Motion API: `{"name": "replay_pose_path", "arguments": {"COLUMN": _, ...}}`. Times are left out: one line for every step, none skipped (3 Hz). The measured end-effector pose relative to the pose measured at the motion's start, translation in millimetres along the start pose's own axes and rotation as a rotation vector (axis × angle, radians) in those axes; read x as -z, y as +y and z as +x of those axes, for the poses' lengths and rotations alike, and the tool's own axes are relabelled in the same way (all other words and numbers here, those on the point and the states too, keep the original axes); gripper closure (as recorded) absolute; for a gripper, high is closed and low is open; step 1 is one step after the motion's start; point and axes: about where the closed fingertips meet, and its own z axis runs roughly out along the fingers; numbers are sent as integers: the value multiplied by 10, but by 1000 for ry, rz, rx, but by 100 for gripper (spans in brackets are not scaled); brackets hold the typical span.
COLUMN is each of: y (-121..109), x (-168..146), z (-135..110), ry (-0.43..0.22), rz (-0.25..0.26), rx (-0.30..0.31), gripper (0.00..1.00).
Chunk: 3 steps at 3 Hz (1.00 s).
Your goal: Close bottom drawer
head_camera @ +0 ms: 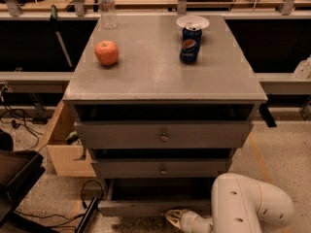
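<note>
Hovering tool (172,217) beside bottom drawer (141,208)

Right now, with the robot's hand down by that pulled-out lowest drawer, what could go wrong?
The hand sits low, a little right of the middle of the bottom drawer; an off-centre push might skew and jam it. A hard shove could jolt the cabinet, so the apple might roll or the Pepsi can tip.
</note>
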Motion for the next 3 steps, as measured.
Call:
{"name": "replay_pose_path", "arguments": {"y": 7, "x": 4, "z": -2, "ry": 0, "rz": 0, "rx": 0, "gripper": 100}}
{"name": "replay_pose_path", "arguments": {"y": 10, "x": 6, "z": -3, "ry": 0, "rz": 0, "rx": 0, "gripper": 100}}
{"name": "replay_pose_path", "arguments": {"y": 11, "x": 7, "z": -3, "ry": 0, "rz": 0, "rx": 0, "gripper": 100}}
